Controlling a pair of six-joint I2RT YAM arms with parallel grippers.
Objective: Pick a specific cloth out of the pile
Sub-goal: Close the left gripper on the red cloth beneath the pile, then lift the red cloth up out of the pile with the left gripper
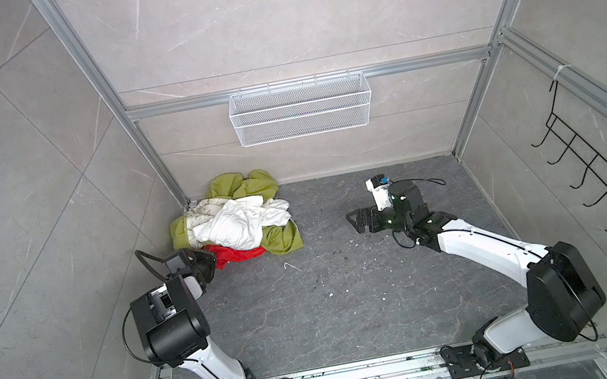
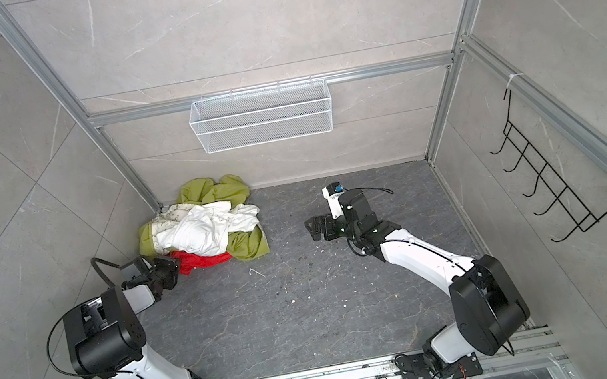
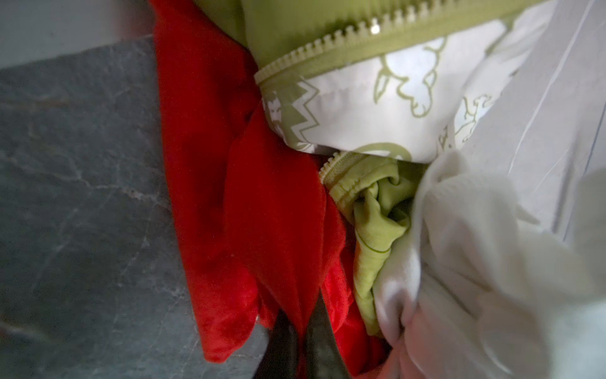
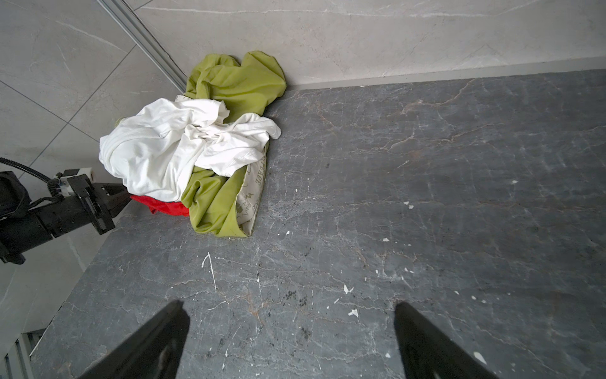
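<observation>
Near the left edge of the table [image 1: 313, 302], the left gripper [image 3: 303, 331] is clenched on a fold of the red cloth [image 3: 255, 197], fabric pinched tight. Red cloth lies at the near side of the pile [image 1: 231, 220], mostly under the white cloth [image 4: 157, 147]. Further right, the right gripper [image 4: 288, 305] hangs released over bare table, well apart from the pile. Pile sits in the far left corner: white on top, green cloth [image 4: 236, 82], printed cloth [image 4: 251, 193] with edge lettering ending "AGE". White mesh basket [image 1: 300, 109] hangs on the back wall.
</observation>
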